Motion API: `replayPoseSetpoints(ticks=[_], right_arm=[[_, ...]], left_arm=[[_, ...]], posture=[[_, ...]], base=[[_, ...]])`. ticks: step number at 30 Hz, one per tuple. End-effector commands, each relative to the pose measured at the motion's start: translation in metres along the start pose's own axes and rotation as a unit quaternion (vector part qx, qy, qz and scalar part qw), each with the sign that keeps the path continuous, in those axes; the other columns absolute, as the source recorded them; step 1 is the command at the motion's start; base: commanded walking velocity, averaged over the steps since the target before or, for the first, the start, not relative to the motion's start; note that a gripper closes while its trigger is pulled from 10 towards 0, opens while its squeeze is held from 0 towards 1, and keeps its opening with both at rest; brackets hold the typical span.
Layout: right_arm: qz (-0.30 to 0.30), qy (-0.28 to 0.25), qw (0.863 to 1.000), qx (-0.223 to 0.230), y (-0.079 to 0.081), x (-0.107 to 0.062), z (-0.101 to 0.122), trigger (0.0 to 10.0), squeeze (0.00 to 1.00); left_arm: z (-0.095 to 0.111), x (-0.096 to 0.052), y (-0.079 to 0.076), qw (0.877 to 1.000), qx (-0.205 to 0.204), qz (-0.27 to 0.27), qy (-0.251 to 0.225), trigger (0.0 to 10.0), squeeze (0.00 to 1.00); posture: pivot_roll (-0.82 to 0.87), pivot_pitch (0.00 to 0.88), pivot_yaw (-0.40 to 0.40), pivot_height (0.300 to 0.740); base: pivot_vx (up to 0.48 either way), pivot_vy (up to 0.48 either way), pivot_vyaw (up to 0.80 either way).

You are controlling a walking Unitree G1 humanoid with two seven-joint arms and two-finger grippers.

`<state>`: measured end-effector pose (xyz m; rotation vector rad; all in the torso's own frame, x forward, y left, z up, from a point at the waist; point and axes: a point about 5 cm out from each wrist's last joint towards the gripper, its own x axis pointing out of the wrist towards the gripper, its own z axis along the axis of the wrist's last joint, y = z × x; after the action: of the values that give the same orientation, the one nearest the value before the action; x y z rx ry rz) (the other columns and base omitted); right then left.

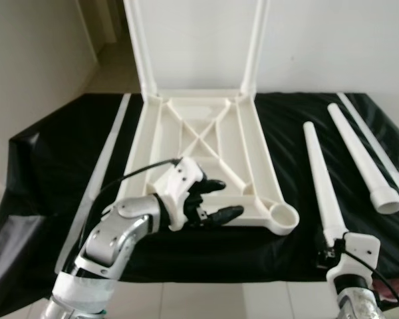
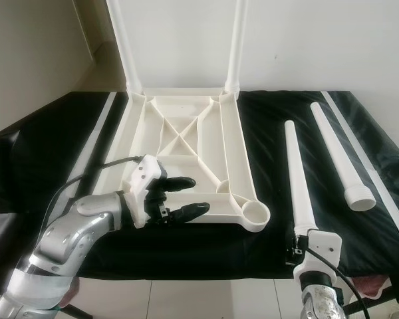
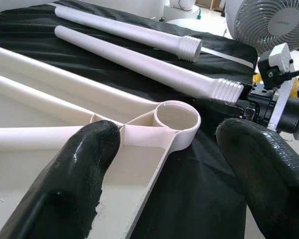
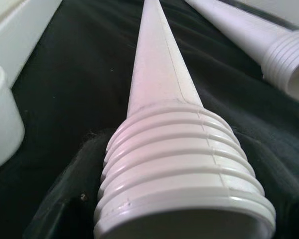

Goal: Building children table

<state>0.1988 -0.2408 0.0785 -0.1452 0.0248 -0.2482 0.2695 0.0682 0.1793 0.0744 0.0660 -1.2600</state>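
- Nearest the head camera on the left, the left gripper (image 1: 209,199) hovers with its two black fingers (image 3: 77,164) spread apart, one over the table top's near rim and the other outside it, grasping nothing.
- Upside-down table top (image 1: 199,153), a white ribbed plastic tray, lies on the black cloth (image 1: 46,159). Two legs already stand in its far corners, and its near right socket (image 1: 284,216) is vacant. It looks stiff and light, so I judge it would slide on the cloth if pushed. The rim beside the socket is the sensible place to steady it.
- Right of the top, the near leg (image 1: 317,176) lies tapered along the cloth, its threaded end (image 4: 184,164) toward the robot.
- Right gripper (image 1: 326,252) sits at that threaded end. The thread appears cradled between its dark fingers, but I cannot tell whether they are clamped.
- Smooth hollow plastic, the leg should be light yet slippery. Holding just above the thread leaves the thread free.
- Farther right, a second loose leg (image 1: 362,156) rests apart.
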Motion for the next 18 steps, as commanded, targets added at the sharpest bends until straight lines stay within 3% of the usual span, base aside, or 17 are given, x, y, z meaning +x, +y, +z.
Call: replayPoseSetpoints(ticks=[1,10,14,18], right_arm=[[-0.008,0.0,1.0,-0.015,-0.003,0.0,-0.001,0.0,0.0],[-0.005,-0.017,0.999,0.038,-0.005,0.004,0.006,0.0,0.0],[0.0,-0.021,1.0,-0.002,-0.006,0.006,0.007,0.0,0.0],[0.002,-0.028,1.0,-0.008,-0.009,0.008,0.01,0.0,0.0]], left_arm=[[0.0,-0.001,0.001,1.0,-0.002,-0.004,0.002,10.0,0.0],[0.0,-0.001,0.001,1.0,-0.001,-0.004,0.003,10.0,0.0],[0.0,-0.001,0.001,1.0,-0.001,-0.004,0.003,10.0,0.0],[0.0,-0.001,0.001,1.0,-0.001,-0.002,0.003,10.0,0.0]], posture=[[-0.05,0.014,0.033,0.74],[-0.04,0.017,0.034,0.74],[-0.04,0.017,0.033,0.74],[-0.04,0.018,0.032,0.74]], base=[[0.0,0.0,0.0],[0.0,0.0,0.0],[0.0,0.0,0.0],[0.0,0.0,0.0]])
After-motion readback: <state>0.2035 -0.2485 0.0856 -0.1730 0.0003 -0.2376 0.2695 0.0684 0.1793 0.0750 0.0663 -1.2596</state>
